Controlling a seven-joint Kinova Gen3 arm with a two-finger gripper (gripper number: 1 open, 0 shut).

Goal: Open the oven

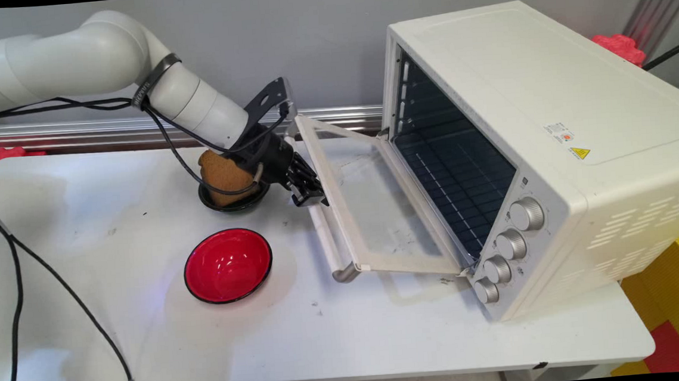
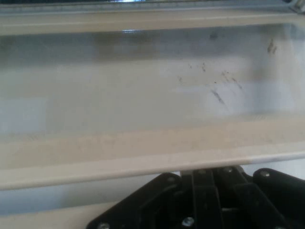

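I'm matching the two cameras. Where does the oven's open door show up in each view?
Main view: the oven door lies folded down, centre, left of the toaster oven, with the hand at its handle edge.
Hand view: the oven door fills most of the picture.
Shared landmark: the smudged glass pane.

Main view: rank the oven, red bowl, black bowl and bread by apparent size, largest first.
1. oven
2. red bowl
3. and 4. black bowl and bread: unsure, since the bread and arm hide most of the bowl.
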